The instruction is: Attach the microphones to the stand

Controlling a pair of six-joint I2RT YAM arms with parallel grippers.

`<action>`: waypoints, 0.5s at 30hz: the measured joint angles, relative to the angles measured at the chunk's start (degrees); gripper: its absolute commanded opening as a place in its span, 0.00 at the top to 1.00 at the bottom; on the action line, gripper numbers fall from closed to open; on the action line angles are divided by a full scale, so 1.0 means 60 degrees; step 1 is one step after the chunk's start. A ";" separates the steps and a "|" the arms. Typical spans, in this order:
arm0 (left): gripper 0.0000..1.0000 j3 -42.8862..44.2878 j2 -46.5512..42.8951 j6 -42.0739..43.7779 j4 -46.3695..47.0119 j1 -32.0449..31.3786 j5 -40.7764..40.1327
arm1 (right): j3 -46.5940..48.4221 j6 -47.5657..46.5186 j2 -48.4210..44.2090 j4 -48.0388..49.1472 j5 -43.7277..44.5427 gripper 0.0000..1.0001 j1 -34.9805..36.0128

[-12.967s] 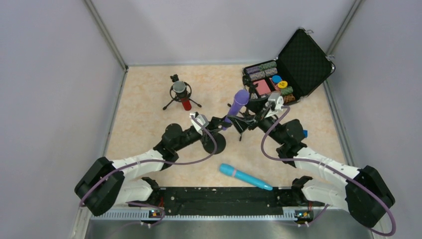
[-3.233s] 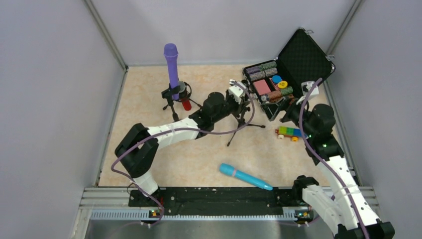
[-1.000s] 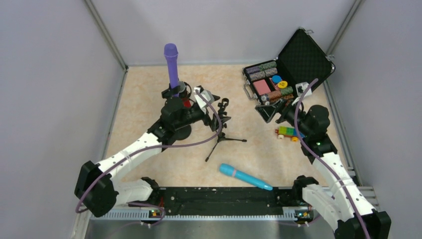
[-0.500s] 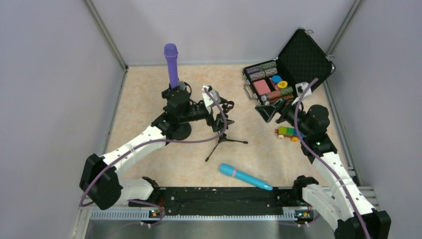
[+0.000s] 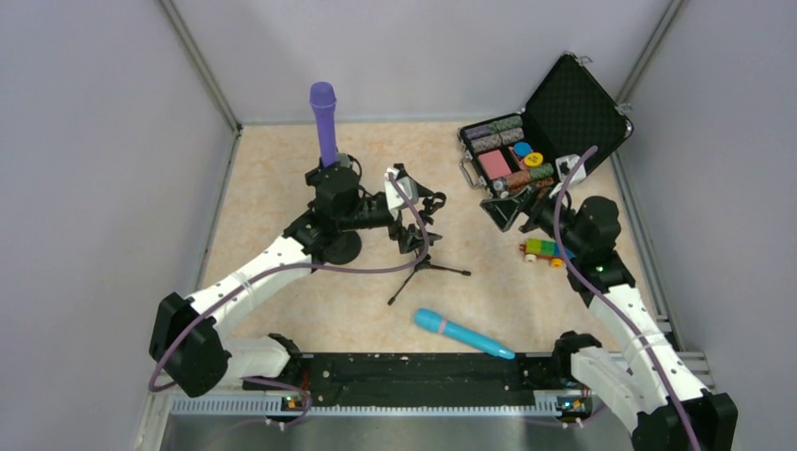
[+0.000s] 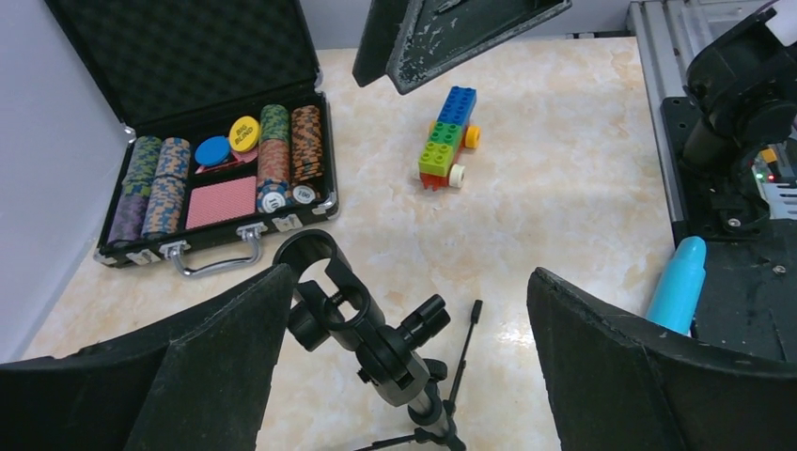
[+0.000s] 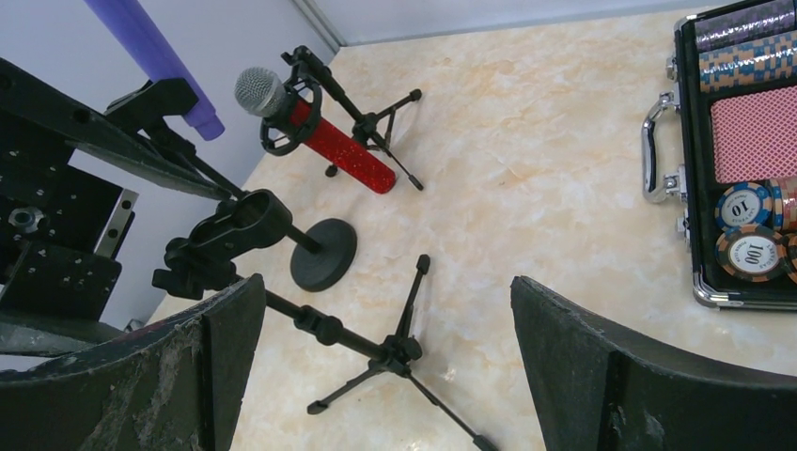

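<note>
Jaws of the left gripper [image 6: 409, 282] stand wide, one finger on each side of the empty tripod stand [image 6: 376, 343]. Its ring clip sits nearer one finger, but whether it touches cannot be told. The tripod's legs rest on the worktop [image 5: 273, 178] below these jaws.

Jaws of the right gripper [image 7: 385, 282] are also wide and hold nothing. They hang near the front edge of the open case [image 5: 573, 99], well apart from the left jaws. The block train [image 5: 543, 251] lies just beside the right arm, on the base side of its jaws.

The blue mic [image 5: 461, 334] lies flat on the worktop, well apart from both pairs of jaws, towards the arm bases. In the left wrist view only its end shows, outside one finger.

The purple mic [image 5: 324, 122] stands upright in the clip of a round-base stand [image 7: 324, 254], behind the left jaws, next to the left arm.

The red mic [image 7: 329, 141], silver head up, sits tilted in the ring of a second tripod [image 7: 376, 122], beyond the round-base stand as seen from the right jaws.
</note>
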 measured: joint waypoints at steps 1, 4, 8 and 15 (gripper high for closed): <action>0.01 0.0000 -0.0036 0.0036 0.0000 0.0000 -0.0091 | 0.0000 0.0000 0.0011 0.0000 -0.0018 0.01 0.0000; 0.01 -0.0033 -0.0291 0.0113 0.0047 0.0000 -0.0430 | 0.0000 -0.0011 0.0033 -0.0011 -0.0062 0.01 0.0000; 0.01 -0.0415 -0.1228 0.0131 0.0379 0.0000 -0.1024 | 0.0000 -0.0022 0.0040 -0.0018 -0.0164 0.01 0.0000; 0.01 -0.1275 -0.2860 -0.0634 0.0936 -0.0007 -0.2659 | -0.0004 -0.0073 0.0095 -0.0273 -0.0466 0.01 0.0131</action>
